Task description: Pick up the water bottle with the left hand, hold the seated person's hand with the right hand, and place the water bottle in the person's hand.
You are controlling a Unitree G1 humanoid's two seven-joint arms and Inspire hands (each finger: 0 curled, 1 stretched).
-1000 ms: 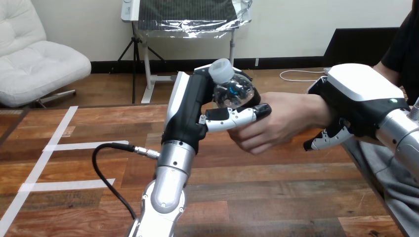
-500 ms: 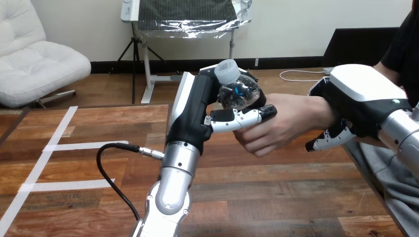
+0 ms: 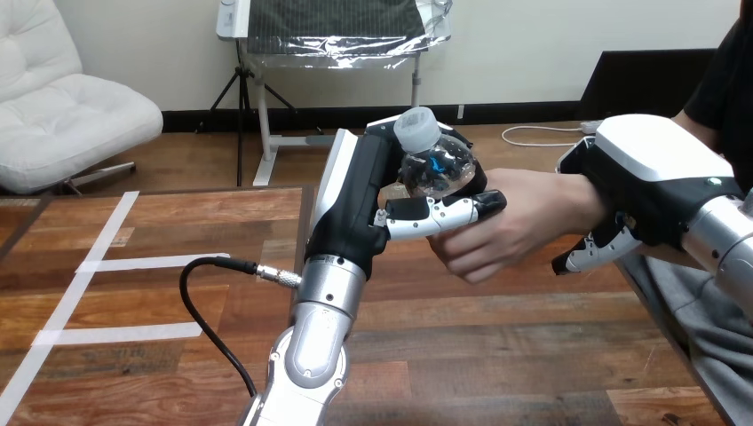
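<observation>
— Above the right half of the table point(image 3: 533, 355), the robot's left hand point(image 3: 368, 209) is gripping the water bottle point(image 3: 437, 164). Its fingers point(image 3: 444, 211) are wrapping the clear body, and the capped neck is poking out on top.

— Is it reaching the person's hand point(image 3: 511, 222)?

— It is sitting right against it, though I am not managing to tell whether they are touching. The person's hand is curling just below the robot's fingers. The right hand point(image 3: 653, 182) is lying over the person's wrist point(image 3: 577, 200), its fingers point(image 3: 590, 253) curling down beneath it.

— How is that bottle going to handle?

— I am judging it light, thin-walled and slick, so a hard squeeze is going to dent it. I am thinking the person is needing bare body to close on, lower down, since the robot is occupying the middle.
</observation>
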